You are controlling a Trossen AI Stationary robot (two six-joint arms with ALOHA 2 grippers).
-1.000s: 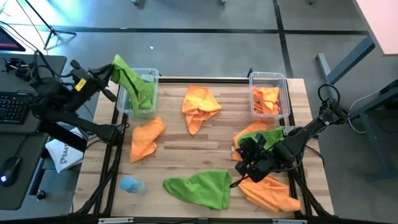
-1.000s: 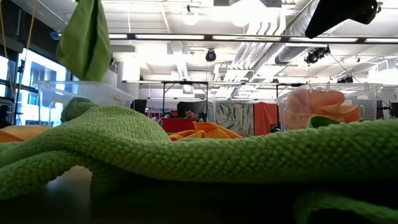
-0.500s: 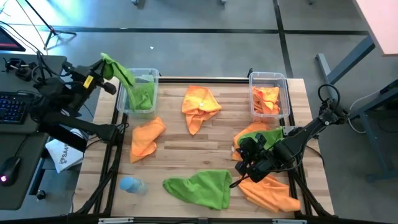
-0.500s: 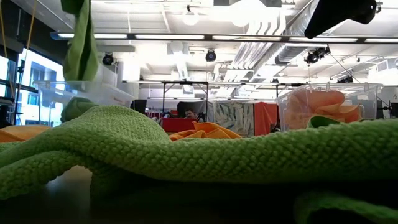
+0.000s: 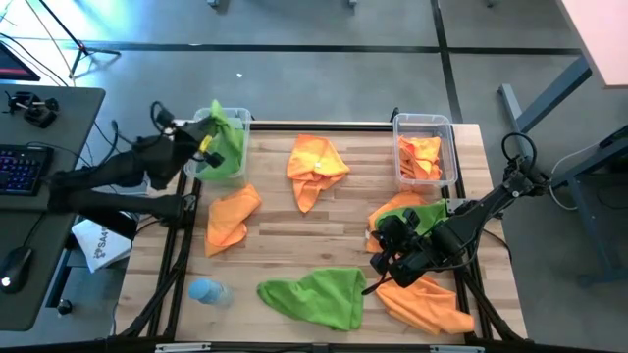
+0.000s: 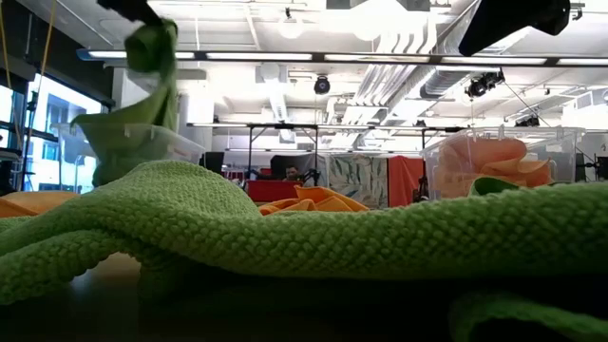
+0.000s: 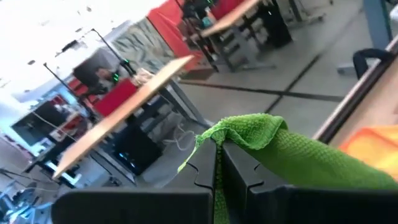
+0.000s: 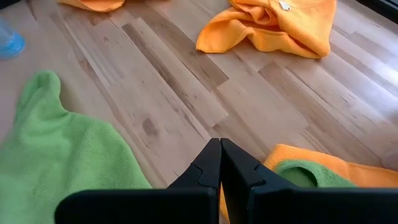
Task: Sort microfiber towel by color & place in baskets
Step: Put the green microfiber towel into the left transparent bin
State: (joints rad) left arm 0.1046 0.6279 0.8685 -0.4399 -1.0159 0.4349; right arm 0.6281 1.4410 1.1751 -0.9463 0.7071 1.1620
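Left gripper (image 5: 203, 143): pinching green towel (image 5: 228, 145), which hangs below it into left basket (image 5: 242, 120), evidently for release with the greens | Right gripper (image 5: 377, 263): pressed together, empty, waiting; orange towel (image 5: 427, 304) beside it.

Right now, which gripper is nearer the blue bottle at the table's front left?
Right. The right gripper hovers over the table's front right, across the green towel from the blue bottle. The left gripper is at the back-left basket.
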